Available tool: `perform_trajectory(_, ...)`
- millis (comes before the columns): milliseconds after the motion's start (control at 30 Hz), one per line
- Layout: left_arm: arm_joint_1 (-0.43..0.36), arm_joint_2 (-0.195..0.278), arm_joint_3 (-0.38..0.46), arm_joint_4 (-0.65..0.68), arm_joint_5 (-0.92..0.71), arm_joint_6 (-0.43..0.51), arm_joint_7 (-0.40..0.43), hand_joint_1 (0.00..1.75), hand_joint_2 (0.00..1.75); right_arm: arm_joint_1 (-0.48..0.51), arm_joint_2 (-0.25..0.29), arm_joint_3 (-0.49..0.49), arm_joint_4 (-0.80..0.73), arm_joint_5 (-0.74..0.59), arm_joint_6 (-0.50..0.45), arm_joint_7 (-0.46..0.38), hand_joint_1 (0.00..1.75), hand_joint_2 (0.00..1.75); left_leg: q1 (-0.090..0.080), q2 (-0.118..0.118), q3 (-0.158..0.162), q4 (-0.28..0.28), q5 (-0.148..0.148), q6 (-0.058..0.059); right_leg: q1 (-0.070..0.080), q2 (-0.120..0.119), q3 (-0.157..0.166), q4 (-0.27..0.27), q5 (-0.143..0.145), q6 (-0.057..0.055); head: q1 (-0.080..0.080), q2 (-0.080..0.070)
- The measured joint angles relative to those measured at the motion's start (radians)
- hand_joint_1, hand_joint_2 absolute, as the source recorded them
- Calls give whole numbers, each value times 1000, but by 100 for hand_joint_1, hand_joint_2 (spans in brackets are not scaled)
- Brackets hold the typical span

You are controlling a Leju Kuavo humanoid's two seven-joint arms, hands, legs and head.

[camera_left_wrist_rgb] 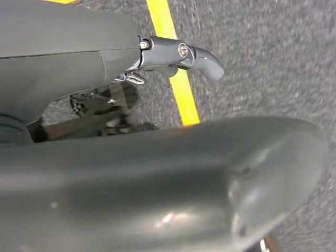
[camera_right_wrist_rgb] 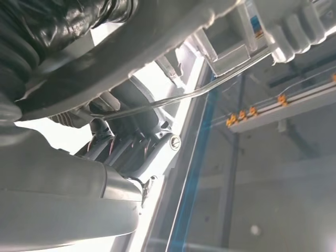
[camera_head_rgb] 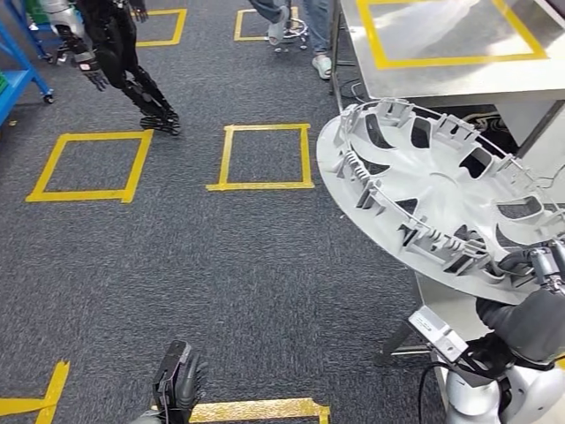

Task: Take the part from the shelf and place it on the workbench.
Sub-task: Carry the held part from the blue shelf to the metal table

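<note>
The part is a large silver wheel cover, held tilted in the air at the right with its ribbed inner side up. My right hand grips its near rim. Up close in the right wrist view, the dark fingers wrap a thin rim edge of the wheel cover. The steel workbench, marked with a yellow tape rectangle, stands just beyond the cover at the upper right. Low over the carpet hangs my left hand, holding nothing, and in the left wrist view its fingers are stretched out.
Yellow tape squares mark the grey carpet. Another dark robot leans at the upper left beside a blue cart. A person's feet and a stool base are near the workbench's left leg.
</note>
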Motion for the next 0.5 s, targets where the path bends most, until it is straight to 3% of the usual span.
perform_trajectory(33, 1, 0, 0, 0, 0, 0, 0, 0, 0, 1, 0, -1, 0, 0, 0, 0, 175, 175, 0, -2, -13, 23, 3, 3, 2, 15, 1, 0, 0, 0, 0, 0)
perform_trajectory(67, 1, 0, 0, 1, 0, 0, 1, 0, 0, 2, 0, -2, 0, 1, 0, 0, 175, 175, -1, -5, -8, 6, 26, 7, 3, 30, 2, 1, 0, 0, 0, 0)
perform_trajectory(100, 1, 0, 0, 1, 1, -1, 4, 0, 0, 3, 0, -3, 0, 2, 0, 0, 175, 175, -2, -14, 14, -50, 66, 12, 4, 46, 4, 1, 0, 0, 0, 0)
perform_trajectory(167, 1, 3, 3, 2, 10, -5, 18, 0, 0, 3, 0, -6, -3, 5, 0, 0, 175, 175, -2, -68, 70, -181, 135, 25, 2, 72, 4, 3, 1, 2, 1, 0)
perform_trajectory(233, 3, 5, 14, 5, 33, -10, 46, 0, 0, 5, 0, -11, -9, 7, 0, 0, 175, 175, -3, -106, 96, -247, 153, 32, -5, 96, -6, 4, 6, 12, -1, 0)
perform_trajectory(300, 3, 1, 33, 7, 74, -20, 85, 0, 0, 10, 0, -20, -19, 12, 0, 0, 175, 175, -4, -87, 101, -265, 151, 37, -10, 119, -18, 2, 14, 27, -3, 0)
perform_trajectory(333, 4, 0, 47, 8, 98, -24, 104, 0, 0, 14, 0, -25, -25, 15, 0, 0, 175, 175, -3, -72, 104, -276, 153, 39, -9, 112, -26, 5, 11, 32, -3, 0)
perform_trajectory(400, 8, -2, 79, 10, 135, -31, 130, 0, 0, 18, 0, -34, -36, 23, 0, 0, 175, 175, 0, -42, 111, -294, 161, 43, -3, 57, -56, 58, -23, 41, 3, 0)
perform_trajectory(433, 11, -1, 93, 12, 144, -32, 137, 0, 0, 20, 0, -37, -40, 28, 0, 0, 175, 175, -2, -26, 113, -296, 161, 45, -1, 20, -84, 113, -53, 44, 6, 0)
perform_trajectory(500, 20, 1, 113, 16, 149, -34, 142, 0, 0, 22, 0, -44, -46, 36, 0, -1, 175, 175, -4, 6, 114, -296, 160, 46, -3, -15, -142, 238, -106, 51, 9, 0)
